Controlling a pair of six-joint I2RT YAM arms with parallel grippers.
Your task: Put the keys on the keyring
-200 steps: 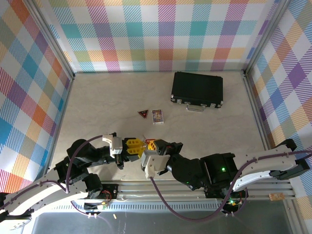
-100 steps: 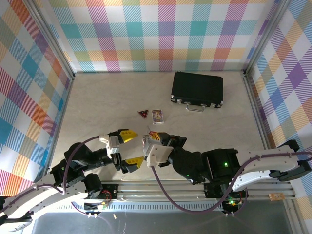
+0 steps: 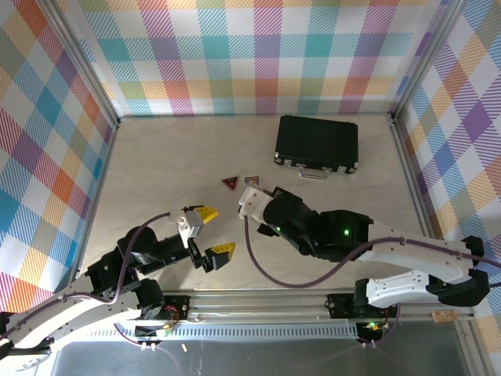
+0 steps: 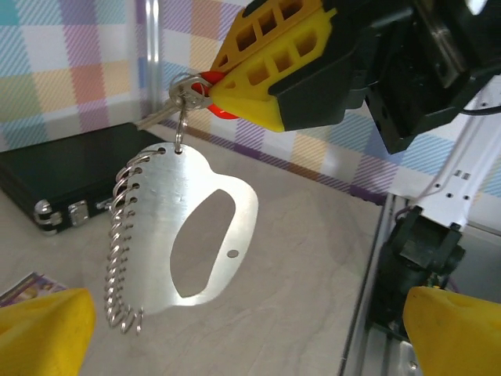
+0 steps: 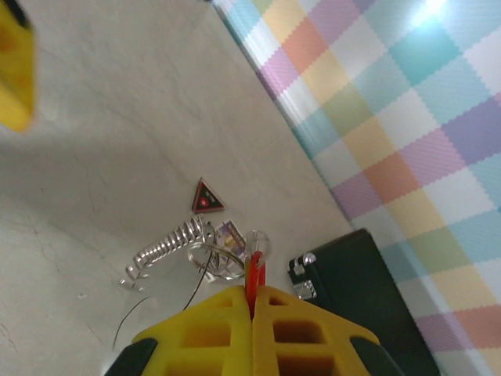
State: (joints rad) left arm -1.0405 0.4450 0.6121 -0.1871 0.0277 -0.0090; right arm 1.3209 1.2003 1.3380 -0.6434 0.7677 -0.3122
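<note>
My right gripper [image 5: 252, 291] is shut on the red tag of the keys [image 5: 254, 270], its yellow fingers [image 4: 270, 66] showing at the top of the left wrist view. From the tag [image 4: 216, 83] and its small ring hangs the keyring [image 4: 207, 227], a flat silver loop with an oval hole, off the table. A coiled silver chain [image 4: 117, 251] trails down its left side. My left gripper [image 3: 213, 233] is open, holding nothing, with the keyring in front of it. In the top view the right wrist [image 3: 254, 200] sits just beyond the left gripper.
A black case [image 3: 317, 144] with a metal handle lies at the far right. A dark triangular badge [image 3: 229, 182] and a small card [image 5: 232, 233] lie mid-table near the right wrist. Checked walls enclose the table, and a metal rail [image 3: 313, 301] runs along the near edge.
My left gripper opened, let go and stayed about where it was. The right arm carried the key and hanging keyring away, toward the middle of the table.
</note>
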